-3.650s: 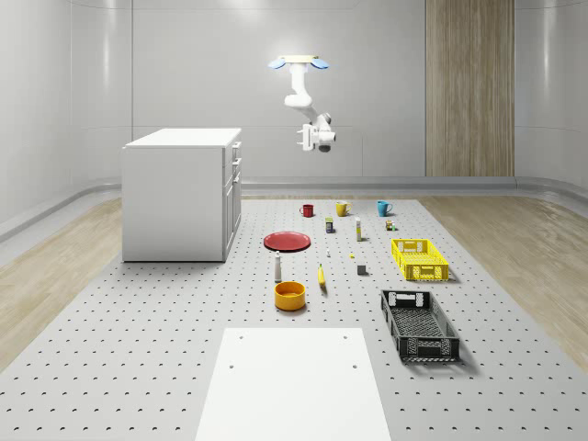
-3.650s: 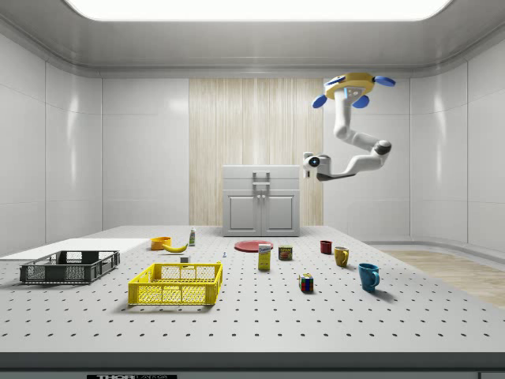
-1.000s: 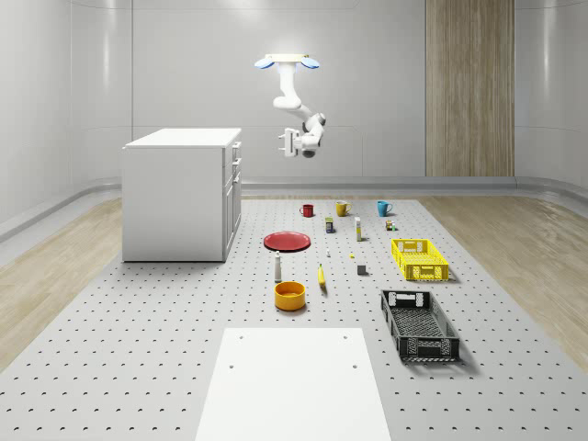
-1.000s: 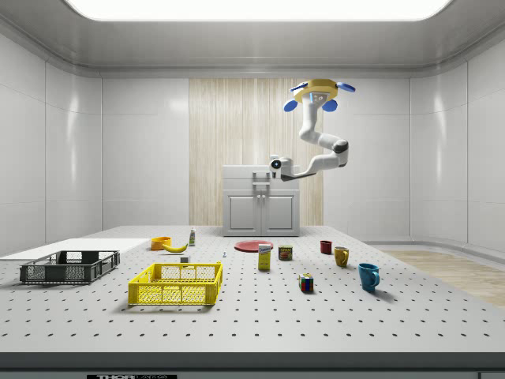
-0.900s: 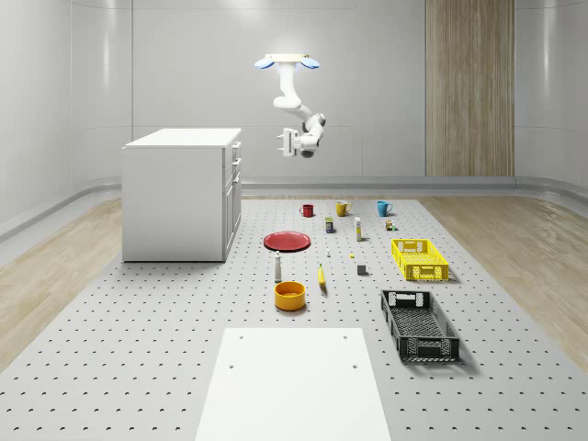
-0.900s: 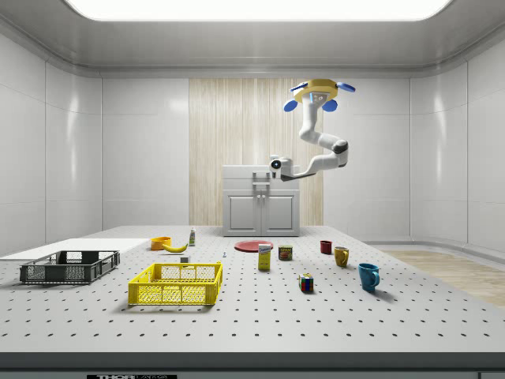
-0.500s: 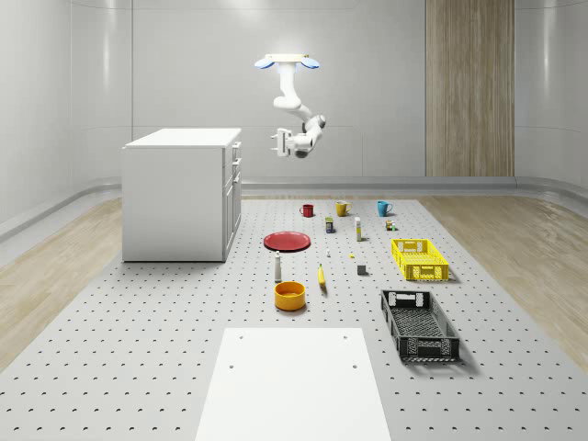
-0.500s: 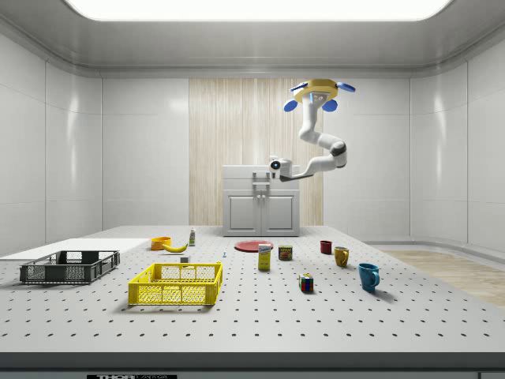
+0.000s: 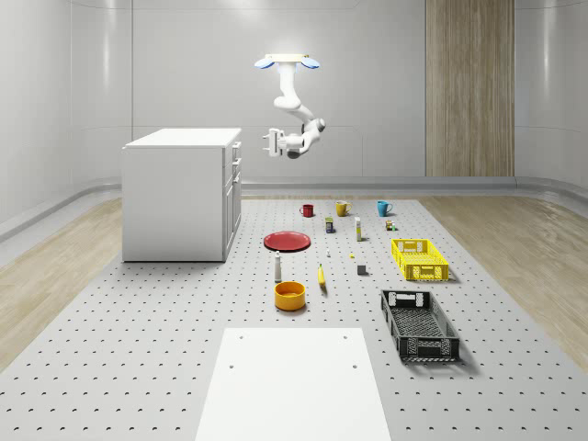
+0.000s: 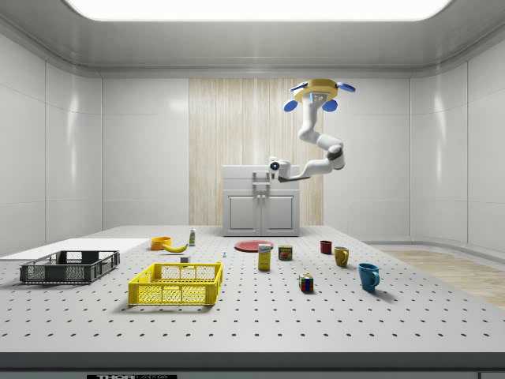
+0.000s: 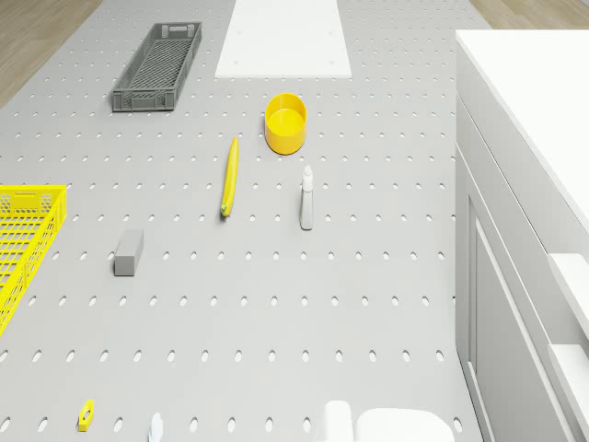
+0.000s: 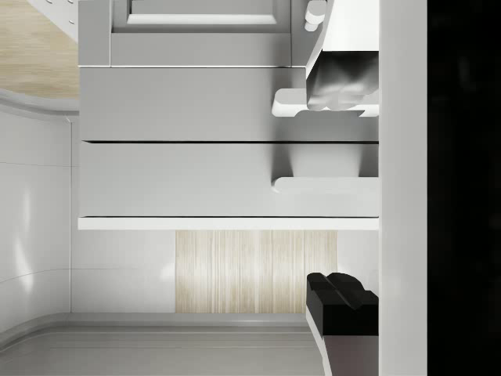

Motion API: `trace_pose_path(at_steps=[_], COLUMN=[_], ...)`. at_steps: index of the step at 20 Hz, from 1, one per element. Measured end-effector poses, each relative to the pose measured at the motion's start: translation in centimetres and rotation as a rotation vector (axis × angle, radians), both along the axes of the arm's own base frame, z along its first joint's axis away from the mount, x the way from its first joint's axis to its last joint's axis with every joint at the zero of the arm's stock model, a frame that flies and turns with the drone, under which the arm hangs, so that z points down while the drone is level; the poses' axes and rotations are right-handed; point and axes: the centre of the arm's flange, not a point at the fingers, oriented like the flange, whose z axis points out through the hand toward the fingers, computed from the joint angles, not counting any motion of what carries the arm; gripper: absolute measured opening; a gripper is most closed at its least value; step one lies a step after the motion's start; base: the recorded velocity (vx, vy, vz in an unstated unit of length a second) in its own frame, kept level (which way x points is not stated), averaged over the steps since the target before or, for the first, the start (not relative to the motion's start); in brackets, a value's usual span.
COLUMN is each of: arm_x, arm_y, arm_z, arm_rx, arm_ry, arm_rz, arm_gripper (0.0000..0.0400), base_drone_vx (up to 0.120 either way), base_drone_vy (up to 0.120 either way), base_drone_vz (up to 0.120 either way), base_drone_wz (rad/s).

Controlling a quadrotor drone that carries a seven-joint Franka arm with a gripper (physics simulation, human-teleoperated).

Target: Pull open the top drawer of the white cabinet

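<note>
The drone is seen hovering high at upper centre of the whole-scene view, right of the white cabinet. The arm is hung down, then bent at the elbow toward the cabinet front, with the gripper held level with the top drawer. Its fingers are spread apart, apparently short of the drawer handle. The drawer is shut.

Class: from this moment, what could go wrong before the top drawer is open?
1. The top handle and second handle sit close together; the open gripper might catch the wrong one.
2. The drone hovers beside the cabinet; pulling may drag it inward instead of the drawer out.
</note>
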Motion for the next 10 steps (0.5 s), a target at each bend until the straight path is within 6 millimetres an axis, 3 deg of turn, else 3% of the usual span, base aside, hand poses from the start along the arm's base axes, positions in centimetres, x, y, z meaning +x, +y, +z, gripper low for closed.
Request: trace_pose_path(at_steps=[10], arm_x=[0.0], arm_y=[5.8], arm_z=[0.0], arm_rx=[0.0], arm_ry=[0.0], arm_rz=[0.0], arm_gripper=[0.0305], base_drone_vx=[0.0], base_drone_vy=[0.0], base_drone_vz=[0.0], base_drone_wz=[0.0])
